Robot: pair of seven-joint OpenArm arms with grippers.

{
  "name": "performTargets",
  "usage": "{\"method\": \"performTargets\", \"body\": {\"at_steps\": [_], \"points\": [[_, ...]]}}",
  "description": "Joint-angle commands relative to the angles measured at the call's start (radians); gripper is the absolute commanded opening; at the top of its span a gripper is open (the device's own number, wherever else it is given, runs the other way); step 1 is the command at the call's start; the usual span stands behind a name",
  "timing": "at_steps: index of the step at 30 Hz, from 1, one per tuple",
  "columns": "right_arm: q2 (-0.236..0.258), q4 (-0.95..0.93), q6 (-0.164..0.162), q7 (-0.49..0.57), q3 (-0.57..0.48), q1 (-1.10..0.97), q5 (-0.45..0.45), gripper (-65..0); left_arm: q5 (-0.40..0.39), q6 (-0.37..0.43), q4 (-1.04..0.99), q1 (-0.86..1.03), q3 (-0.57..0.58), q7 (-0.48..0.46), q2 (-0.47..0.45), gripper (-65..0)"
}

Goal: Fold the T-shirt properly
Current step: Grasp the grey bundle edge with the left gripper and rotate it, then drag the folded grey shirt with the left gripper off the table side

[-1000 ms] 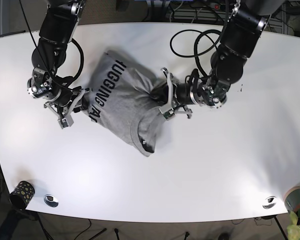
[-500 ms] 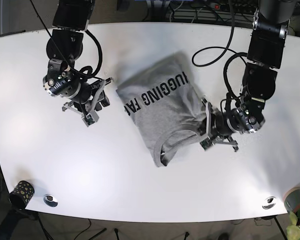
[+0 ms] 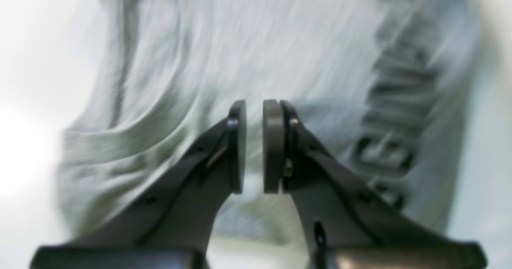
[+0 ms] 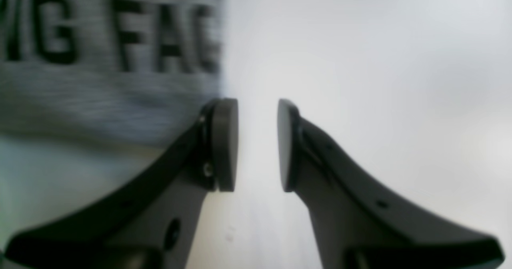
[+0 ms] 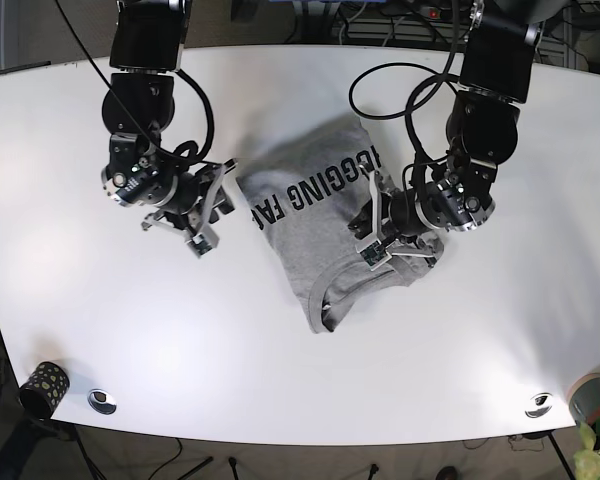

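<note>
- Seeing the grey T-shirt (image 5: pixel 325 225) bunched near the middle of the table (image 5: pixel 280 380), slightly toward the far edge — black lettering along its far-left side, collar opening at the near end.
- Left gripper (image 3: pixel 254 147): pads almost together, only a narrow slit between them, nothing pinched in that slit as far as I can see. It hovers over the shirt body; in the base view it sits at the shirt's right edge (image 5: pixel 380 228).
- Right gripper (image 4: pixel 256 145): jaws parted, nothing between them. It's over bare table just beside the shirt's lettered edge, not on fabric — base view agrees (image 5: pixel 212 205).
- Fold state, my read: not folded yet, shirt is skewed and wrinkled with a ridge under the left wrist.
- Risks from here:
  - Left closes on a ridge rather than an edge — it would lift several layers and bunch the shirt further.
  - Right closes where it is and grabs nothing; it needs to shift onto the hem first.
  - One-sided pull drags the whole shirt across the slick tabletop instead of folding it.
  - Wrist views are blurred, so edge alignment is a guess for me.
</note>
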Motion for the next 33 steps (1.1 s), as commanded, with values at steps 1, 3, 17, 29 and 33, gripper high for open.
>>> {"method": "performTargets", "body": {"at_steps": [1,3,17,29,33], "points": [[-0.013,0.014,0.001,0.028,-0.032,0.010,0.009,-49.1,-0.006,0.019,0.019,-0.008,-0.042,-0.012,0.025,-58.9],[-0.038,0.019,0.001,0.038,-0.051,-0.009,0.000,-49.1,-0.006,0.024,0.021,0.012,-0.079,-0.012,0.038,-58.9],[-0.185,0.013,0.001,0.044,-0.284,-0.107,0.000,-49.1,-0.004,0.025,0.021,0.045,-0.284,-0.012,0.071,-53.9],[-0.190,0.140,0.001,0.035,-0.190,-0.131,0.010,-49.1,-0.006,0.118,0.022,0.039,-0.280,-0.012,0.122,-43.9],[-0.153,0.166,0.001,0.005,-0.131,-0.121,0.012,-49.1,-0.004,0.151,0.021,0.039,-0.258,-0.017,0.128,-40.8]]}}
